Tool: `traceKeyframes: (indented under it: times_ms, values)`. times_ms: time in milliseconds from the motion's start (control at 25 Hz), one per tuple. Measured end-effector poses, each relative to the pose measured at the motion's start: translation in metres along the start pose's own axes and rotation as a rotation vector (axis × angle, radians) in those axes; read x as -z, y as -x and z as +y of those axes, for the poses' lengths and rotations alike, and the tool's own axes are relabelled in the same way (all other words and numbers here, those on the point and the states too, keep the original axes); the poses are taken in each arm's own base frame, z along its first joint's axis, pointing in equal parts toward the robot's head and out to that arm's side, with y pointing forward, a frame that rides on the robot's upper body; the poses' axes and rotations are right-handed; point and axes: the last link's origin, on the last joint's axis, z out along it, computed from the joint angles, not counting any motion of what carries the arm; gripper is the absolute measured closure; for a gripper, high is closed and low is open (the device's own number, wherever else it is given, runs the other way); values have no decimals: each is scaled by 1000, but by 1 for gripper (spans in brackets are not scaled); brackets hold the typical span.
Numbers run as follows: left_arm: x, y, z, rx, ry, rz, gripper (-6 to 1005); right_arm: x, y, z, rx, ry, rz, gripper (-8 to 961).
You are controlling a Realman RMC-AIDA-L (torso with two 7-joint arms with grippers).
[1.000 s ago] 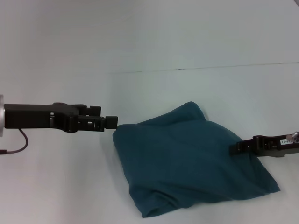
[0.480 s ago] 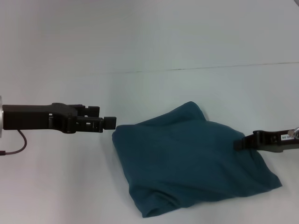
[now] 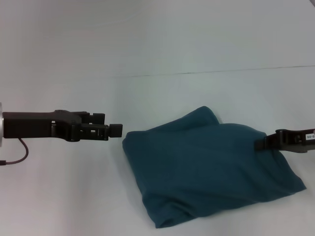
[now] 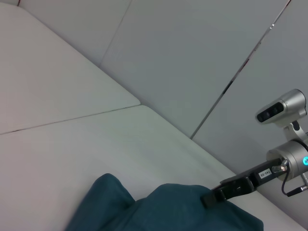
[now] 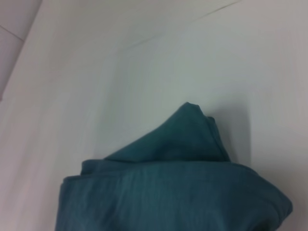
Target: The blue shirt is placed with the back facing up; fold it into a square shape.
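on the white table (image 3: 59, 196), toward its near right part, lies the dark teal-blue short-sleeved shirt of soft knit fabric (image 3: 206, 172), already gathered into a thick, roughly four-sided bundle with its plain side up. one corner peaks toward the far edge, and the near edge bulges with loose layers rather than a flat crease.

the left gripper (image 3: 116, 130) hangs level just beside the bundle's left edge, apart from the cloth; its jaws are open. the right gripper (image 3: 261, 145) sits at the bundle's right side with its tip against the fabric; the left wrist view also shows it (image 4: 211, 197) pressed into the cloth, but whether its jaws pinch a fold cannot be told.

the shirt looks light, limp and a little stretchy, so it will sag and slide over the smooth table instead of keeping a line. a good hold would be at a corner or along an outer hem, catching all layers together, since grabbing only the top layer would likely peel the bundle open.
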Motion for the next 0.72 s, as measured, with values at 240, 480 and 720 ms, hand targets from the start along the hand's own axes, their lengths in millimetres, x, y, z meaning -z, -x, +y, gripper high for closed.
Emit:
traceKeyframes:
  times_ms: [240, 480, 720]
  values:
    - [0, 0, 0, 3, 0, 0, 39, 0, -1, -4, -12, -27, 11, 805]
    - [0, 1, 0, 5, 0, 0, 40, -7, 0, 1, 24, -31, 18, 751]
    - [0, 2, 0, 9, 0, 2, 40, -8, 2, 4, 44, -25, 12, 901]
